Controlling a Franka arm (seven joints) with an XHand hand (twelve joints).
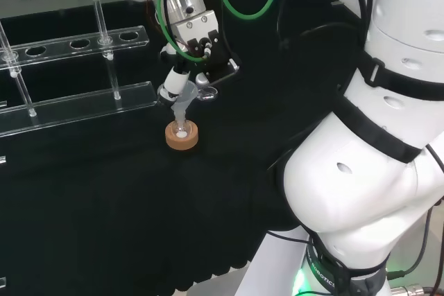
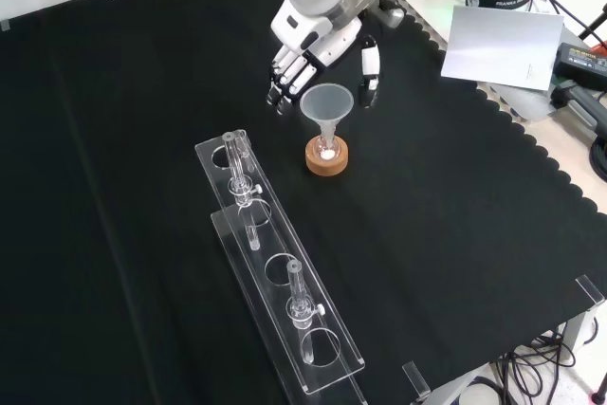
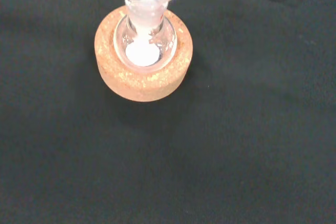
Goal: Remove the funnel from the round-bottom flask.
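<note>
- Hand (image 2: pixel 322 45): positioned just above and behind the funnel (image 2: pixel 327 106) in the front view. Fingers (image 2: pixel 285 78) point downward on one side of the funnel rim; the thumb (image 2: pixel 370 68) points downward on the other side.
- Hand state: fingers nearly straight and spread. The front view shows a gap between the funnel rim and both the fingers and the thumb. Nothing is held.
- Funnel: clear, cone upward, stem inserted in the neck of the flask (image 3: pixel 144 38). It sits directly below the hand, between the fingers and the thumb. In the head view the funnel (image 1: pixel 182 98) lies immediately under the fingertips; contact cannot be determined from that view.
- Flask: small, round-bottomed, clear, with a white patch visible at its bottom. It sits upright in the cork ring (image 3: pixel 144 80), below the hand.
- Cork ring (image 2: pixel 327 160): rests flat on the black cloth (image 2: pixel 455 196), directly under the funnel.
- Rack (image 2: pixel 275 272): clear plastic, with round holes and several clear tubes. In the front view it lies below and to the left of the hand, well apart from the cork ring.
</note>
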